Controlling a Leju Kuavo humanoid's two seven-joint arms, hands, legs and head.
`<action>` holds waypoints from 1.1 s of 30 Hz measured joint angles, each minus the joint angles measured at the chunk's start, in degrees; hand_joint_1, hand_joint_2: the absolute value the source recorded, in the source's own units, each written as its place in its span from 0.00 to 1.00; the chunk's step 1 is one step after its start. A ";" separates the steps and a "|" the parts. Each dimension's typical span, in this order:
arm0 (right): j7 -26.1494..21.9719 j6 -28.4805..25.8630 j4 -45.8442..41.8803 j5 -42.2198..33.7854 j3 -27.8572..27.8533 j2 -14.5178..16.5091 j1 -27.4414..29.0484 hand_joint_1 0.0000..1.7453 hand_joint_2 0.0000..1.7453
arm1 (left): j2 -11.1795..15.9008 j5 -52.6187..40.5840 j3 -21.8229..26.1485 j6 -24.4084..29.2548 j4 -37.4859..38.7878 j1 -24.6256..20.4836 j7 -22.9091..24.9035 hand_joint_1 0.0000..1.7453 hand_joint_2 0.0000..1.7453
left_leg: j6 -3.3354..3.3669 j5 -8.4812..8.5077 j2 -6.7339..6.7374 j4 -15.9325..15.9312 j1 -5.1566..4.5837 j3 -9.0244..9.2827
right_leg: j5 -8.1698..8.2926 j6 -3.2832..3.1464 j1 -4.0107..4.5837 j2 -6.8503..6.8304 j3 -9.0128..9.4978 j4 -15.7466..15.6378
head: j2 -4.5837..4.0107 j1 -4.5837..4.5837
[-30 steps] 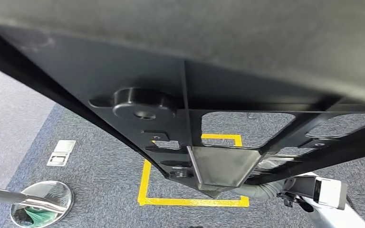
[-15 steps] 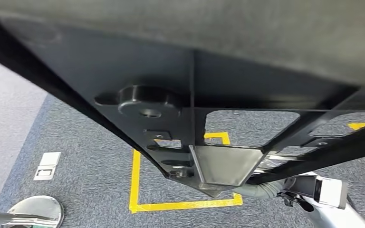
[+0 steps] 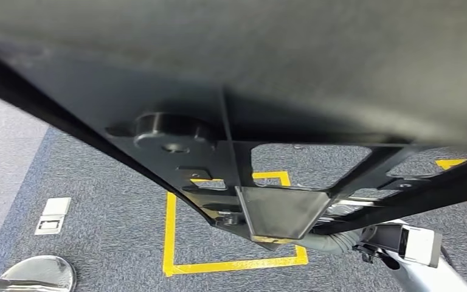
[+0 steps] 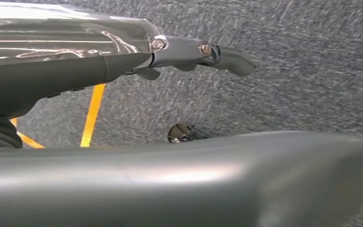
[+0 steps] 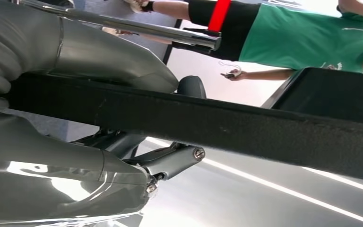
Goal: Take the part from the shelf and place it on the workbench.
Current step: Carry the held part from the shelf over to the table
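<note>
A large black flat part (image 3: 176, 103) with cut-outs, a round boss and a silver bracket (image 3: 283, 213) hangs close in front of the head camera, above the carpet. My right wrist (image 3: 395, 240) comes up under its lower right side. In the right wrist view my right hand (image 5: 75, 156) grips a black bar of the part (image 5: 217, 123), which passes between thumb and fingers. In the left wrist view my left hand (image 4: 75, 71) is over the carpet, its fingers (image 4: 227, 59) stretched out and apart from the thumb, with nothing between them.
Below lie grey carpet with a yellow tape square (image 3: 170, 243), a white floor plate (image 3: 51, 216) and a round chrome base (image 3: 36, 274). A person in a green shirt (image 5: 312, 38) stands beyond the part, behind a chrome tube (image 5: 137, 28).
The whole view has shifted: the tape square, floor plate and chrome base slid toward the lower left. The part stays in the same place before the camera, held by my right hand.
</note>
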 joint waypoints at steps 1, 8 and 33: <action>0.00 0.02 0.00 0.00 0.01 0.01 -0.06 1.00 1.00 | -0.03 -0.02 0.02 0.00 0.00 -0.04 -0.03 0.00 0.00 | 0.05 -0.02 0.00 0.01 -0.01 0.01 | 0.01 0.03 0.00 0.00 0.03 -0.05 | 0.00 0.00; 0.00 0.05 -0.09 0.01 0.04 0.20 -0.44 1.00 1.00 | 0.03 0.00 0.44 -0.15 -0.01 -0.17 -0.20 0.00 0.00 | 1.87 0.17 0.20 -0.83 0.08 0.76 | -0.29 1.41 -0.20 -0.20 0.23 0.00 | 0.00 0.01; -0.02 0.12 0.41 0.00 0.21 0.52 -0.50 1.00 1.00 | -0.02 -0.74 0.96 0.02 -0.04 0.02 0.02 0.00 0.00 | 0.33 2.51 0.40 6.24 0.92 -5.44 | -2.87 -0.06 -0.57 -0.82 2.54 0.59 | 0.00 -0.10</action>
